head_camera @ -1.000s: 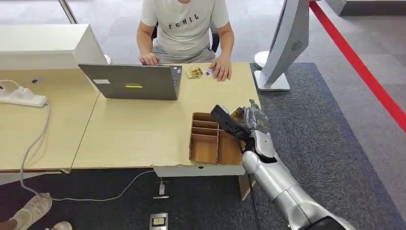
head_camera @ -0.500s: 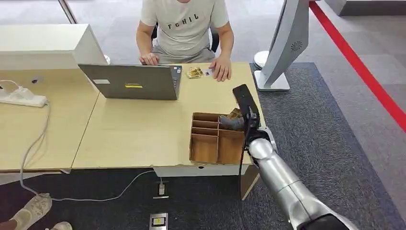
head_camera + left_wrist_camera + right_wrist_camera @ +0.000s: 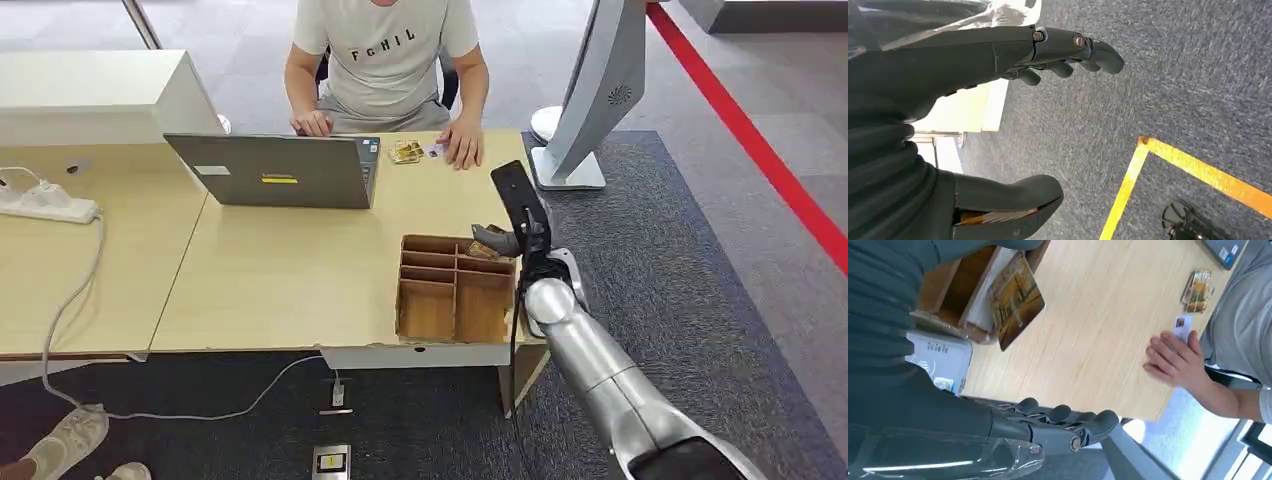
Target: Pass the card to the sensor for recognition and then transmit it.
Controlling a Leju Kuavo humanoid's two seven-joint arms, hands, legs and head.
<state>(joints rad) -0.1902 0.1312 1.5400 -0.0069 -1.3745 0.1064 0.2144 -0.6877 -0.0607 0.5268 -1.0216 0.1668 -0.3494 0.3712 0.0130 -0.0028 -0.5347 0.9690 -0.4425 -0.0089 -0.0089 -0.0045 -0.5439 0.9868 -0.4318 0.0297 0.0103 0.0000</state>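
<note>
From the head camera I see a white power strip [image 3: 45, 203] at the far left of the pale wood-grain surface [image 3: 290, 270], its cable trailing off the edge. Next comes a grey laptop [image 3: 280, 172], lid up, with a person [image 3: 385, 60] in a light T-shirt seated behind it. One of the person's hands [image 3: 463, 145] lies flat on the surface beside a small stack of glossy cards [image 3: 406, 151].

Near the front edge sits a brown cardboard box [image 3: 440, 300] split into compartments by thin walls. Those I can see into look bare, apart from a white sheet in one, seen from the right wrist. Over the box's far right corner my right robot hand [image 3: 510, 238] is open by the card [image 3: 1015, 299], a flat rounded rectangle with a yellow-brown printed picture, tilted; the thumb is near it while the dark fingers [image 3: 1068, 422] stretch out apart from it.

A white stand [image 3: 590, 100] rises from grey carpet to the right.

My left robot hand [image 3: 998, 125] hangs over blue-grey carpet crossed by yellow tape [image 3: 1168, 170], fingers spread, holding nothing.
</note>
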